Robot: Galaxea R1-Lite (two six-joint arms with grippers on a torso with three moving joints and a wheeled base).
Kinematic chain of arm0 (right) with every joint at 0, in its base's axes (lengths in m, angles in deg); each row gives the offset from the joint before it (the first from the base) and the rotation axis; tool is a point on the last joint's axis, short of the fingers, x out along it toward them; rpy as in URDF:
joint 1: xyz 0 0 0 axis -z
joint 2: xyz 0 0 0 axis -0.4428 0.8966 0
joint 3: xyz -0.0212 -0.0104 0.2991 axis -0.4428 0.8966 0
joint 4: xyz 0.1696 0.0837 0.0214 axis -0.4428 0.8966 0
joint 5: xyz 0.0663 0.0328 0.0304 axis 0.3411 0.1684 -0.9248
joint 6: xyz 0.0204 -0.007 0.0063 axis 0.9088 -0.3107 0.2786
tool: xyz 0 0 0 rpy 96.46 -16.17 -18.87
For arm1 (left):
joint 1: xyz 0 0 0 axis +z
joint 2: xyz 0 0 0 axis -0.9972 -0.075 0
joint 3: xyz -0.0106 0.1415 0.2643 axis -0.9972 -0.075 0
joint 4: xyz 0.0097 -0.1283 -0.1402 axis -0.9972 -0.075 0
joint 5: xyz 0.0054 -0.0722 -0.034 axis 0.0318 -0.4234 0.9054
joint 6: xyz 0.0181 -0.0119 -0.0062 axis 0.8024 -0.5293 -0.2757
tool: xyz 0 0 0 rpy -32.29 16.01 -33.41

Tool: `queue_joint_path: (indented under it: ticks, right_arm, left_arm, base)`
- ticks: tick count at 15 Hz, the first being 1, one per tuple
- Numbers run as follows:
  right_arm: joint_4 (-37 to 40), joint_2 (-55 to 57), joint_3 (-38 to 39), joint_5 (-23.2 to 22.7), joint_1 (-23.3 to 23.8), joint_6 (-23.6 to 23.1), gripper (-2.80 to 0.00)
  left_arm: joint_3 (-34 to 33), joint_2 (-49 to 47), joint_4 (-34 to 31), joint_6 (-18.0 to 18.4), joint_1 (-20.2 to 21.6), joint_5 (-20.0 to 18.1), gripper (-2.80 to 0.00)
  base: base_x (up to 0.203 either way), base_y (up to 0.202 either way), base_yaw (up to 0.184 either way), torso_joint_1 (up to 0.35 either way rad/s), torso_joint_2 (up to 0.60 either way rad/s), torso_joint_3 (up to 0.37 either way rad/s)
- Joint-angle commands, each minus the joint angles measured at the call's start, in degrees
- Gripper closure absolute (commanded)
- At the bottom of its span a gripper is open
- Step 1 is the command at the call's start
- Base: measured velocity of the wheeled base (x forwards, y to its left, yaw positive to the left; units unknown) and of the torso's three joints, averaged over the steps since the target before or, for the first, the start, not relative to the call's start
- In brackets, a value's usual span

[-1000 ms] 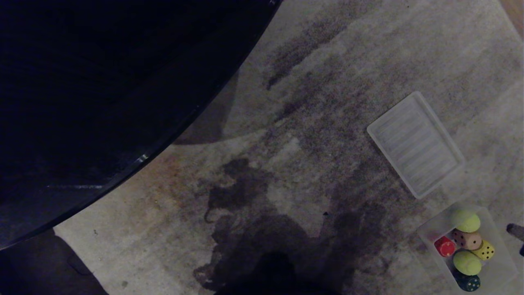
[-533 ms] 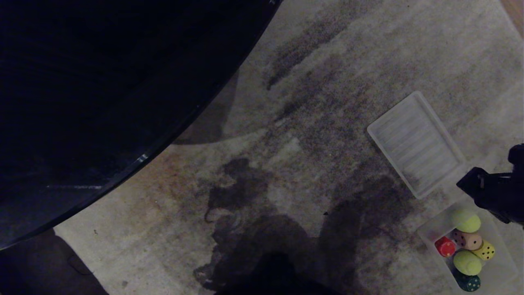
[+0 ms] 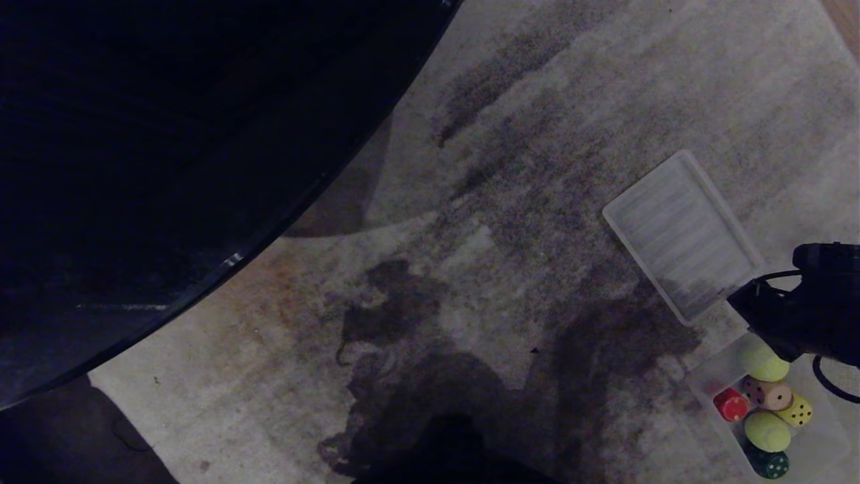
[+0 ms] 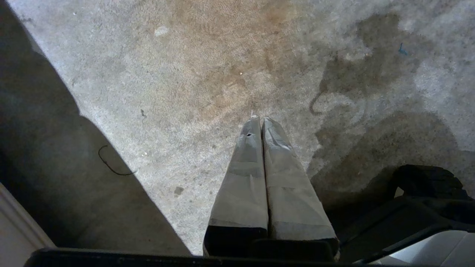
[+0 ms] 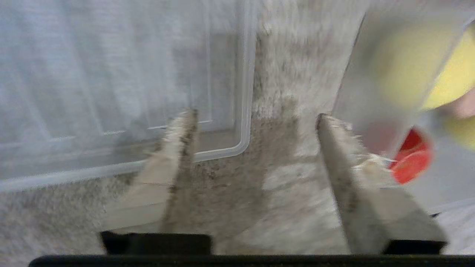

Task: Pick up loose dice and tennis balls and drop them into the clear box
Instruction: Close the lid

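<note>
My right hand (image 5: 256, 122) hangs over the rug (image 3: 537, 168) with its fingers (image 5: 178, 148) spread wide and nothing between them, out where the flat ribbed lid (image 3: 682, 235) and the clear box (image 3: 816, 440) nearly meet. From the head view, that hand (image 3: 746, 302) shows as a dark shape poking in from the rug's right side, above the near end of the box. Down in the box, everything is packed together: one tennis ball (image 3: 769, 368) at the end nearest my hand, then the red die (image 3: 730, 405), the beige die (image 3: 769, 394) and the yellow die (image 3: 797, 411), then the second tennis ball (image 3: 766, 430), and the dark green die (image 3: 770, 462) at the far end. The lid lies just beside the box, flat on the rug. My left hand (image 4: 259, 118) is off over a bare, stained patch of rug, clenched tight with fingers pressed together, gripping nothing. A dark round tabletop (image 3: 168, 168) fills the upper left.
</note>
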Motion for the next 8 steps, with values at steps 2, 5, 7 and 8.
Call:
queue_joint_path:
  ticks: [2, 5, 7, 8]
  right_arm:
    - [-1.8, 3.8, -0.9, -3.6, 1.3, 1.4, -2.8]
    - [-8.4, 6.6, -1.3, -5.7, 1.8, 1.4, -2.8]
    - [-12.3, 8.6, -1.3, -7.1, 2.0, 1.5, -2.8]
    - [-14.5, 9.6, -1.4, -7.7, 2.1, 1.6, -2.8]
  left_arm:
    - [-0.1, 0.0, 0.0, -0.1, 0.0, 0.0, 0.0]
    - [-0.1, 0.0, 0.0, 0.0, 0.0, 0.0, 0.0]
    - [-0.1, -0.1, 0.0, 0.0, 0.0, 0.0, 0.0]
    - [-0.1, 0.0, 0.0, 0.0, 0.0, 0.0, 0.0]
  base:
    - [0.0, 0.0, 0.0, 0.0, 0.0, 0.0]
    - [0.0, 0.0, 0.0, 0.0, 0.0, 0.0]
    - [0.0, 0.0, 0.0, 0.0, 0.0, 0.0]
    - [0.0, 0.0, 0.0, 0.0, 0.0, 0.0]
